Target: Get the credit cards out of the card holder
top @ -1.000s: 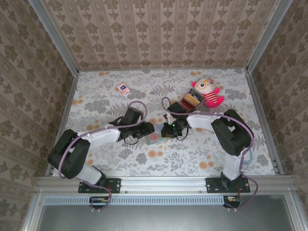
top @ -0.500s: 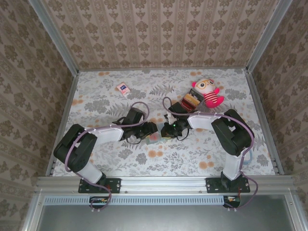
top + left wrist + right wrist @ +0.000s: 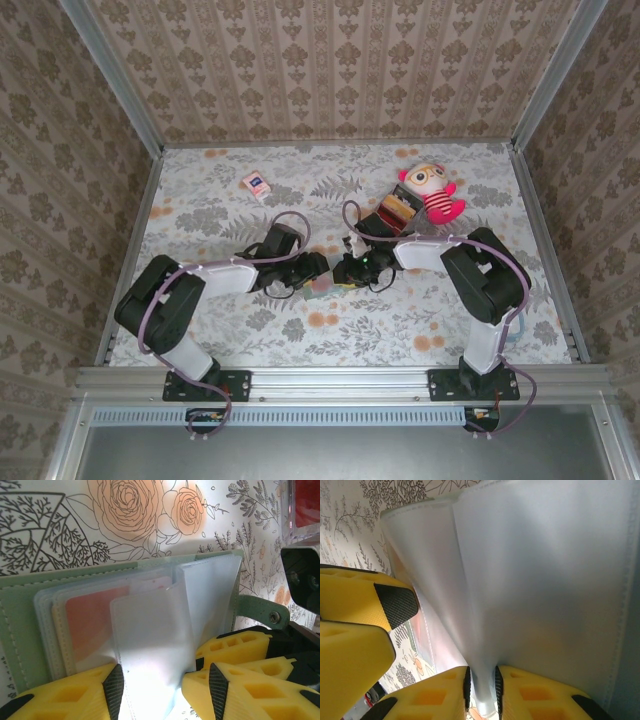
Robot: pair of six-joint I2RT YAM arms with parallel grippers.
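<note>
Since before, the left arm [image 3: 215, 275] swung its elbow rightward; left claw [image 3: 162, 680] half-open astride a clear sleeve [image 3: 152, 635] of the card holder [image 3: 20, 625]; right claw [image 3: 481, 690] pinches one such sleeve; orange-red credit card [image 3: 92, 625] pocketed.

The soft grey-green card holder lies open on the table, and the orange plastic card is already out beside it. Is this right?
Not quite. The soft grey-green card holder lies open, but the orange plastic card sits inside a clear sleeve of it, as the left wrist view shows.
</note>
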